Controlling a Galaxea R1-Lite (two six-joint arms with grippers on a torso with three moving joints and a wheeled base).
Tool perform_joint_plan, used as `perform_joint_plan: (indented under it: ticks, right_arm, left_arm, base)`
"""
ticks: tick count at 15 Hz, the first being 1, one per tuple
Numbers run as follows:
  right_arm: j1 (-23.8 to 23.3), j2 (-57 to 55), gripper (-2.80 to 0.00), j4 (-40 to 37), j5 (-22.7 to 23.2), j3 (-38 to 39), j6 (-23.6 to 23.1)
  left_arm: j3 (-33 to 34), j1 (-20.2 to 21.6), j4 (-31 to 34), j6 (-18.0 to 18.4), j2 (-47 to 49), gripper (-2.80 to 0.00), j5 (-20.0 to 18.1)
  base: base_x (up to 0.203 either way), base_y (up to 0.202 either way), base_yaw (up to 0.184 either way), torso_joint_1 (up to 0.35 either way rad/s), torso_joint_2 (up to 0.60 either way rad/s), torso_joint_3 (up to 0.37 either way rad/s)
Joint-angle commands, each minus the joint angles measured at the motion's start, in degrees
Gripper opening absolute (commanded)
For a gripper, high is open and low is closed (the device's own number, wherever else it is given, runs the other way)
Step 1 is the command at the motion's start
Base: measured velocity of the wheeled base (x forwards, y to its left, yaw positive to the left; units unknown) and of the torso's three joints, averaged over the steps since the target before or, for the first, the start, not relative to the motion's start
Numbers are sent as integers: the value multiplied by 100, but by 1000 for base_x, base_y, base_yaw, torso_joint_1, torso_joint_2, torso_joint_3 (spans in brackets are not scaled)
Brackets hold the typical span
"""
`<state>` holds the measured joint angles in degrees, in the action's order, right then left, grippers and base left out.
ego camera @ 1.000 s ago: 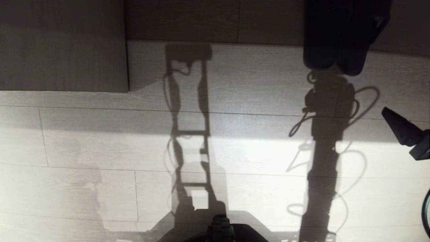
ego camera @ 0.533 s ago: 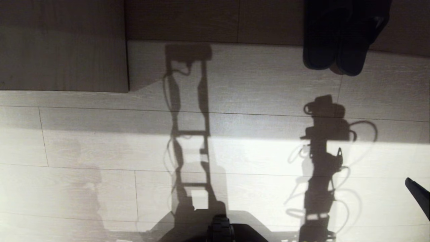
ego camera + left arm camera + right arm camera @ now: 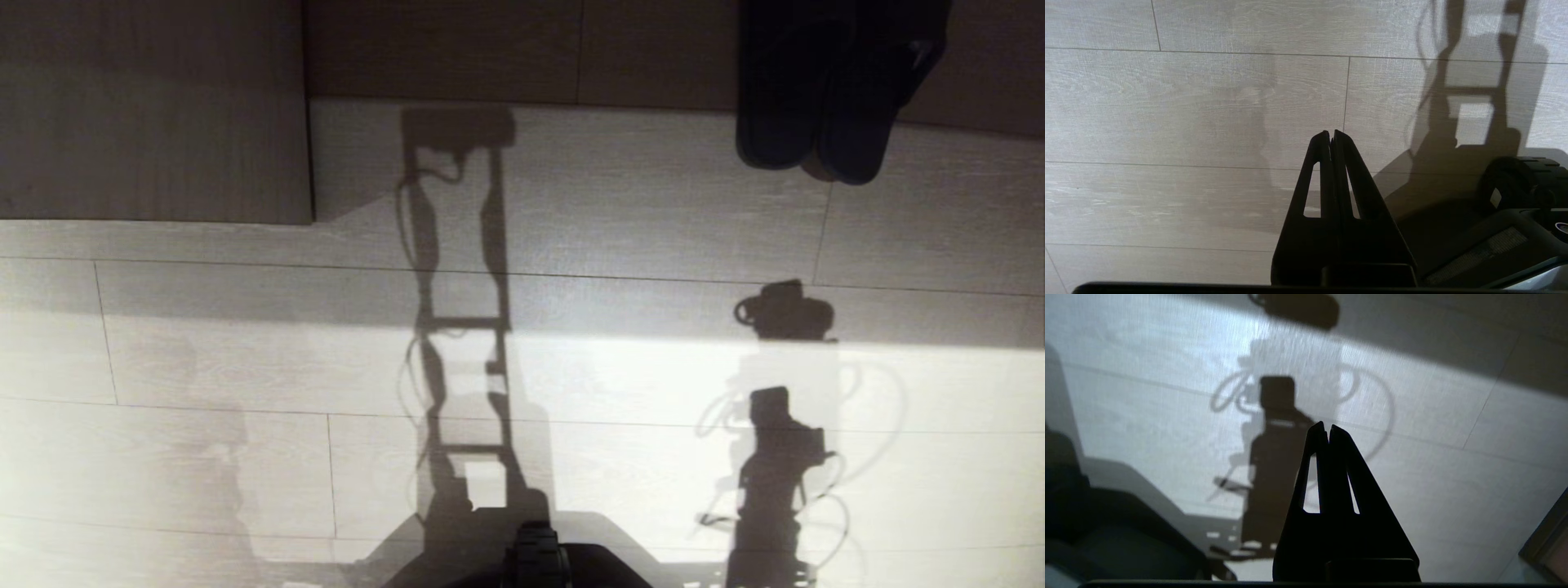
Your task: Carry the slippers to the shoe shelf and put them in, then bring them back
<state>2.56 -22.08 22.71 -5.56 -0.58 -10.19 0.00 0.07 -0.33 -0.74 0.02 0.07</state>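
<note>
The pair of dark grey-black soft fabric slippers (image 3: 833,90) lay side by side, touching, at the far right of the head view. Their rounded ends rested on the pale wood-grain plank floor (image 3: 612,212), while their far parts reached back into a dark, shadowed strip along the top of the view. Whether that strip was the shoe shelf could not be told.

Neither gripper appeared in the head view. The right gripper (image 3: 1327,428), a black two-fingered pincer seen only through its own wrist camera, was clenched on nothing, its tips pressed together above bare sunlit floor. The slippers did not appear in that wrist view, so they lay well apart from it. The left gripper (image 3: 1331,134), parked, was likewise pinched closed and empty over bare planks, near the robot's dark base (image 3: 1515,212).

A shaded pale wooden panel (image 3: 155,110) filled the far left corner, and its edge dropped straight down to the floor. Between that panel and the slippers ran a wide stretch of open floor, crossed only by the robot's own shadows. The dark base (image 3: 539,563) showed at the near edge.
</note>
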Motion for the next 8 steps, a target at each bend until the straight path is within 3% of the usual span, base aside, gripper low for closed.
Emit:
perform_joint_plan:
  ticks: [1,4,8]
  right_arm:
    - [-5,794,-280,-807,6,45,27]
    - [-113,1462,-280,-1454,105,49,132]
    - [-149,2204,-280,-2263,671,53,404]
  left_arm:
    - [0,1,-2,-5,-2,-280,1]
    - [0,1,-2,-5,-2,-280,1]
    - [0,1,-2,-5,-2,-280,1]
  base:
    - [0,0,0,0,0,0]
    - [0,0,0,0,0,0]
    - [0,0,0,0,0,0]
